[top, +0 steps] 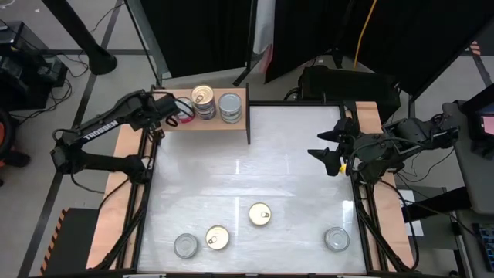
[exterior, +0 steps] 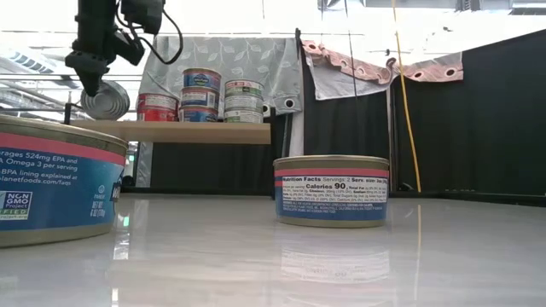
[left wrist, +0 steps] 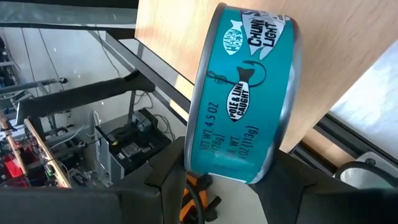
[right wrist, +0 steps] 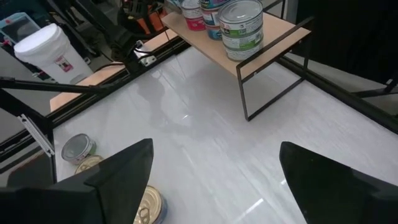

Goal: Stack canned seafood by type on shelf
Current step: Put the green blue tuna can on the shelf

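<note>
The shelf (top: 208,123) stands at the table's far left. On it are a red-labelled tin (exterior: 158,107), a blue-labelled stack (exterior: 200,94) and a green-and-white stack (exterior: 243,101). My left gripper (top: 166,108) hangs over the shelf's left end, shut on a teal-labelled tin (left wrist: 245,93) that is turned on its edge (exterior: 107,101). My right gripper (top: 328,152) waits open above the table's right side, with nothing between its fingers (right wrist: 211,168). Several more tins lie on the table near its front edge (top: 260,214). My left gripper pinches the teal tin between its two fingers (left wrist: 168,180), one on each flat face, low on the tin near its rim (left wrist: 205,168). The fingers come from above, slanting down. The tin stands on edge, tilted, just above the shelf board's left end; whether it touches the board I cannot tell.
Two gold-lidded tins (top: 217,238) and two silver-lidded ones (top: 185,245) (top: 336,239) sit near the table's front edge. The shelf's dark end panel (top: 248,116) stands at its right. The white table top's middle (top: 255,166) is free room.
</note>
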`<state>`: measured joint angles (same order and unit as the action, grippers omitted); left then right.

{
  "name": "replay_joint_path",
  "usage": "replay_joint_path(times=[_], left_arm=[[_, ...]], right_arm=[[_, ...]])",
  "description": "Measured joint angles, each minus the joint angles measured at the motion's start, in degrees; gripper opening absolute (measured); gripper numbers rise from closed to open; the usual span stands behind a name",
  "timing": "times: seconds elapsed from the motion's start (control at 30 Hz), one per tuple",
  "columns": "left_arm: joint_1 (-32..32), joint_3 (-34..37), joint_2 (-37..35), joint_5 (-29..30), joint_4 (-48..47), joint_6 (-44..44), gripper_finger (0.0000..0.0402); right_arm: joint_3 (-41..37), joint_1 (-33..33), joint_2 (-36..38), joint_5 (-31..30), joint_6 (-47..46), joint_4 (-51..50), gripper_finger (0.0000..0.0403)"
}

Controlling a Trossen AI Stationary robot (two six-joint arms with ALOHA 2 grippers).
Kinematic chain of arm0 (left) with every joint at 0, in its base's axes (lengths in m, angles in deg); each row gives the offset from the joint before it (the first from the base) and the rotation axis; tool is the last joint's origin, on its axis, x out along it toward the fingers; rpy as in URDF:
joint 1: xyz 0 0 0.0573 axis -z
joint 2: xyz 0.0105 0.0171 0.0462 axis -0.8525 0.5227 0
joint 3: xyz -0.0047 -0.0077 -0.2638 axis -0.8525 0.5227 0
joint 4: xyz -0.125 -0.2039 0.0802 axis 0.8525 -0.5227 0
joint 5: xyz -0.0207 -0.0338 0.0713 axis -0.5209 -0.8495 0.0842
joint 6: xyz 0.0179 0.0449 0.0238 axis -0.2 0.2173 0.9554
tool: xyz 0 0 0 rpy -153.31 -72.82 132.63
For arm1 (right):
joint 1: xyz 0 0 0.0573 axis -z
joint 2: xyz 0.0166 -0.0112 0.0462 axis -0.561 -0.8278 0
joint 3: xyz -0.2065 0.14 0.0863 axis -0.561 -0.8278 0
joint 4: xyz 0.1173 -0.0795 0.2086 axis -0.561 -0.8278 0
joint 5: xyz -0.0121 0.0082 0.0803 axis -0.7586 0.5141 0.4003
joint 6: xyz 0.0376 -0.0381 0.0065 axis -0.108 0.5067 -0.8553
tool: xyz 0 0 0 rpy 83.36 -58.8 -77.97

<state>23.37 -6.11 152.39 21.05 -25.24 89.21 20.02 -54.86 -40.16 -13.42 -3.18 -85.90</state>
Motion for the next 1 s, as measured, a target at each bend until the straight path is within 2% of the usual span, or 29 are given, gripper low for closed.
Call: replay_joint_path(times=[0.17,0.4,0.53,0.83,1.0], left_arm=[[0.0,0.0,0.0,0.6,0.8,0.0,0.0167],[0.0,0.0,0.9,2.7,6.9,1.7,0.0168],[-0.1,0.0,2.8,5.2,6.9,3.2,0.0169],[-0.9,0.0,6.7,4.9,6.8,0.9,0.017],[-0.9,0.0,6.8,2.2,5.7,-2.3,0.0204]], right_arm=[[0.0,0.0,0.0,0.1,-0.1,0.0,0.0341],[0.0,0.0,0.0,0.0,0.1,0.0,0.0341],[0.0,0.0,0.0,0.0,0.1,0.0,0.0341],[0.0,0.0,0.0,0.0,-0.2,0.0,0.0341],[0.0,0.0,0.0,0.1,-0.2,0.0,0.0341]])
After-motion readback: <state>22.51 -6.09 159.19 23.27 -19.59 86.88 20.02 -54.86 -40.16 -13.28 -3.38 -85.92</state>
